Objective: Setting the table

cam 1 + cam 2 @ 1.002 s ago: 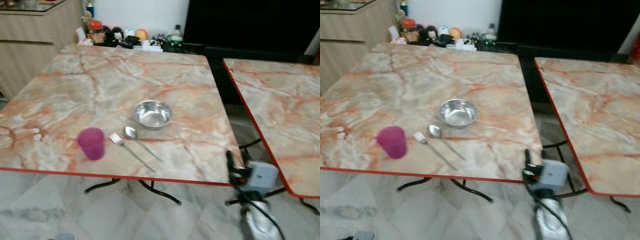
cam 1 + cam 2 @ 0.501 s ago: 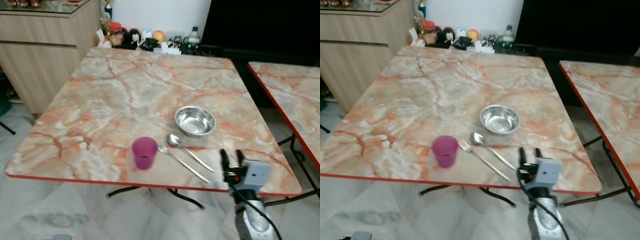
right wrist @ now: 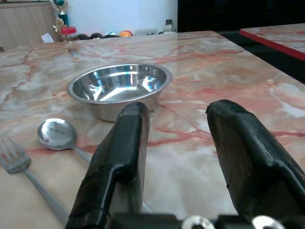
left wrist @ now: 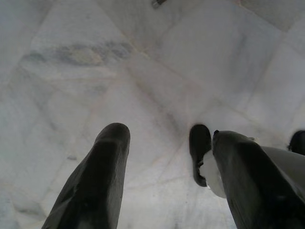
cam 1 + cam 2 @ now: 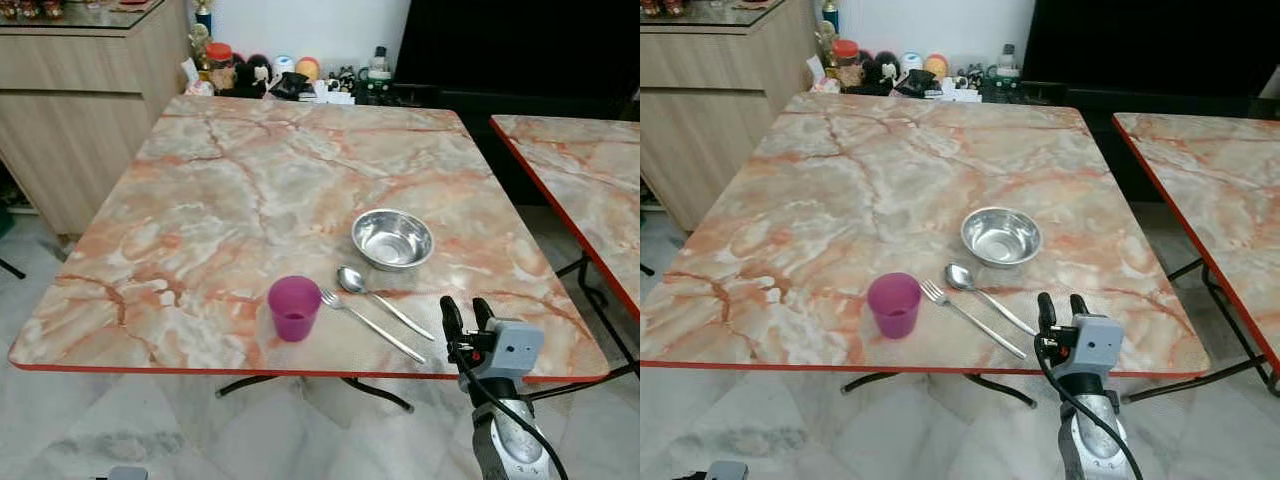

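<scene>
Head views: we see the table (image 5: 200,230) with bowl (image 5: 392,238), spoon (image 5: 375,297), fork (image 5: 368,323) and cup (image 5: 294,308) near its front edge, toward the right corner; right gripper (image 5: 461,316) beside that corner, jaws open, empty. Right wrist: bowl (image 3: 119,88) ahead, spoon (image 3: 59,135) and fork (image 3: 28,179) alongside. Left wrist: left gripper (image 4: 167,162) over floor (image 4: 119,71), jaws open.

Glossy marbled table (image 5: 250,190), shiny metal bowl (image 5: 392,239), matt plastic cup (image 5: 294,308).
</scene>
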You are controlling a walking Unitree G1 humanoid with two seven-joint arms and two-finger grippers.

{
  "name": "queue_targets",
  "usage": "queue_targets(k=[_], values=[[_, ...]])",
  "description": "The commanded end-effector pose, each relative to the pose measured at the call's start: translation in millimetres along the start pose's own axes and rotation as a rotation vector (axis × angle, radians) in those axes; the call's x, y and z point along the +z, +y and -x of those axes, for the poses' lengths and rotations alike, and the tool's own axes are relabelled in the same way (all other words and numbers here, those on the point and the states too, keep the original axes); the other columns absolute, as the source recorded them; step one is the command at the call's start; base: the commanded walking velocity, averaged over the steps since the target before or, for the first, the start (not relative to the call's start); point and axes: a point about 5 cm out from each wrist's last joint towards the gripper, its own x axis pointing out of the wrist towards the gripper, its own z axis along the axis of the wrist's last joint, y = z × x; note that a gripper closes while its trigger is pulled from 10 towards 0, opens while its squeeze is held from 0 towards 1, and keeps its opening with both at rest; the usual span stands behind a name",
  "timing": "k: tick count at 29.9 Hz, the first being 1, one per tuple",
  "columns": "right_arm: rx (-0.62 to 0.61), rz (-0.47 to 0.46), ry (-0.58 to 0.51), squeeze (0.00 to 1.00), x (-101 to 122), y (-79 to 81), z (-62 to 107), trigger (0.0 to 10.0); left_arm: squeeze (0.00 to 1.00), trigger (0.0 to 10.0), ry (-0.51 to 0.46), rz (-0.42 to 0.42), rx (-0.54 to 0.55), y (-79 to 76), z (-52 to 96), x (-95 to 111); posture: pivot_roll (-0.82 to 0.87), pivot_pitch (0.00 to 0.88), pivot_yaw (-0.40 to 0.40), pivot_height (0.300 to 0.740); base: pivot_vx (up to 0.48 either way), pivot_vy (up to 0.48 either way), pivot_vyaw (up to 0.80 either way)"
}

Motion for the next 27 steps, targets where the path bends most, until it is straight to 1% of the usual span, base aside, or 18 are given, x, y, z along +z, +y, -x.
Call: queue_targets(k=[1,16,22,27], values=[[-0.014,0.003,0.0,0.0,0,-4.5,2.0,10.0,0.0,10.0,0.022,0.013,-0.001,-0.2,2.1,-8,0.07,0.109,-0.039,0.74,0.364,0.0,0.0],[-0.005,0.008,-0.006,0.0,1,-3.9,1.7,10.0,0.0,10.0,0.03,-0.004,0.0,-0.8,2.0,-8,0.07,0.111,-0.04,0.74,0.379,0.0,0.0],[0.004,-0.006,-0.016,0.0,4,-2.7,0.1,10.0,0.0,10.0,0.02,0.006,0.002,-1.6,2.1,-8,0.07,0.112,-0.042,0.74,0.0,0.0,0.0],[0.022,-0.061,-0.049,0.0,14,3.5,-1.9,10.0,0.0,10.0,0.02,0.009,0.002,-1.8,2.2,-9,0.07,0.115,-0.044,0.74,0.0,0.0,0.0]])
